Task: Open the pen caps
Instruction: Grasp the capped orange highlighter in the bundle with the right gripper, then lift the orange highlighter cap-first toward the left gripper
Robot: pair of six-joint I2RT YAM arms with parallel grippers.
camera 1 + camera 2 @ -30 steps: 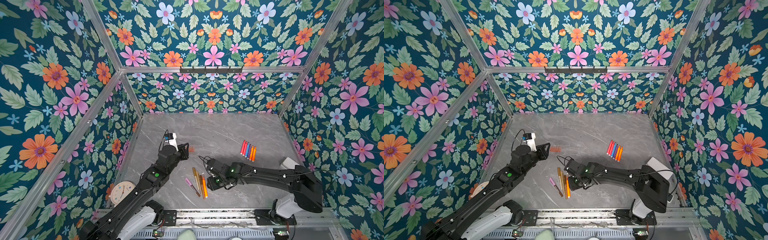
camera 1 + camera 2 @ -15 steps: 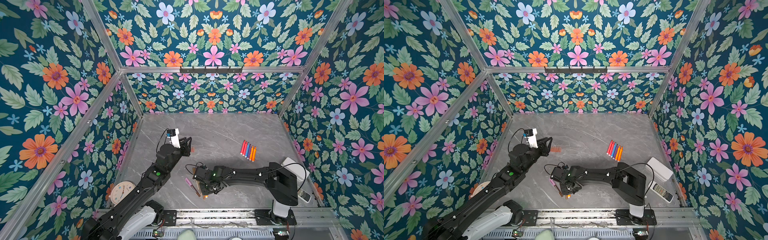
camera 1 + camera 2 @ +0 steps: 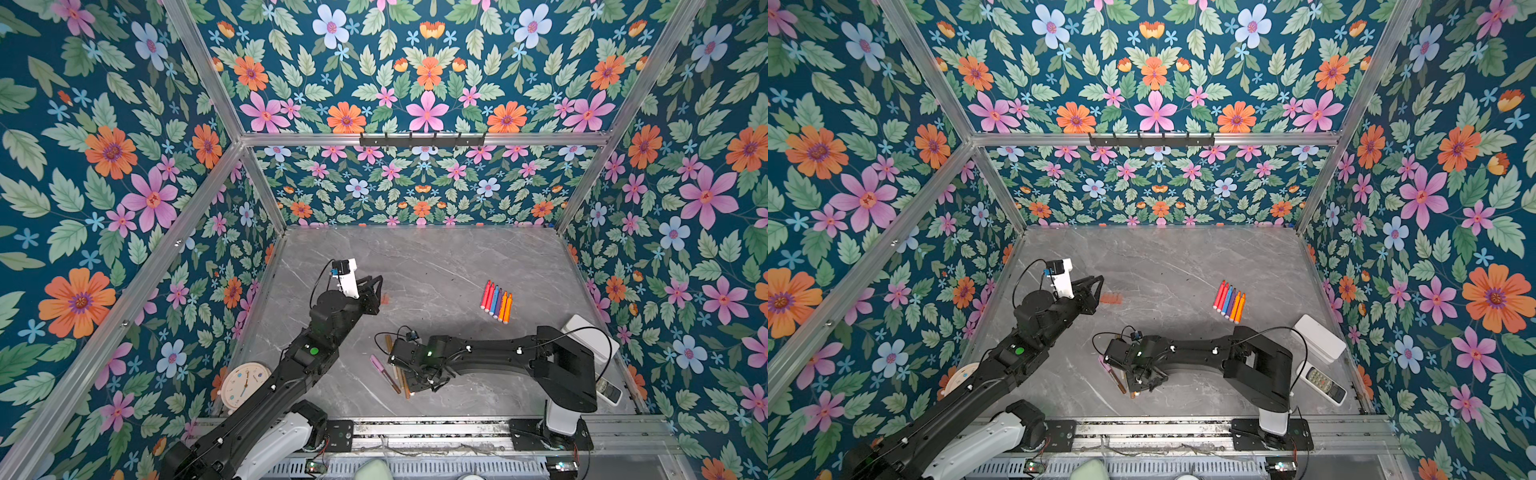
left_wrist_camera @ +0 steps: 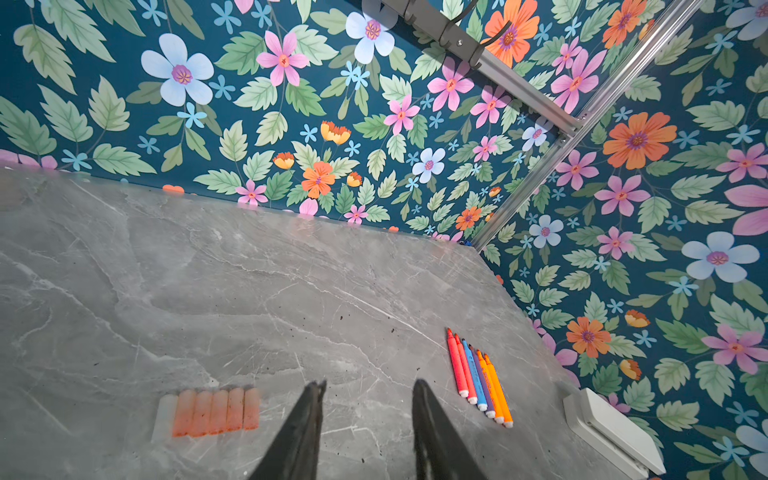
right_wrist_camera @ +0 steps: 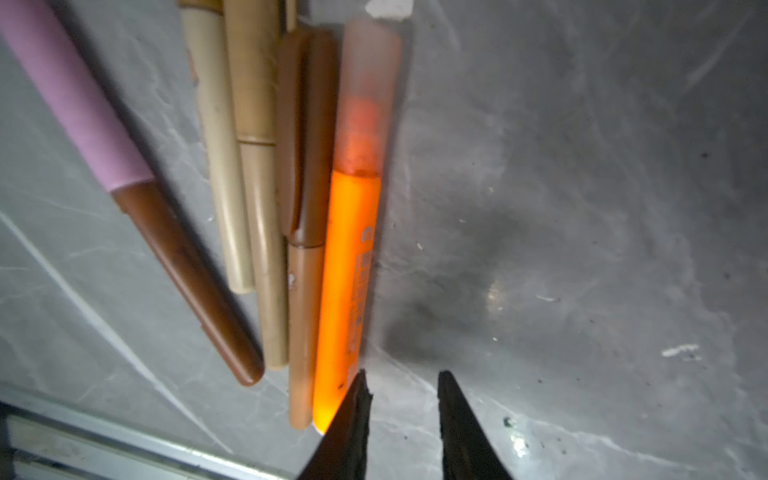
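Both ajar, empty: left claw [image 4: 369, 382] near caps [image 4: 216, 411]; right claw [image 5: 403, 372] beside orange pen [image 5: 349, 270], brown pen [image 5: 305, 291] adjoining.

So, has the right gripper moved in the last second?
Yes. In a top view, the right gripper has swung left, further from the row of uncapped pens, and now sits over the capped pens, hiding the orange one.

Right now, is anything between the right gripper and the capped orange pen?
Nothing visible does. The right gripper hangs open right beside the orange pen, at its barrel end. Its cap is at the far end, and a brown pen lies tight against the pen's other side, which could crowd a finger there.
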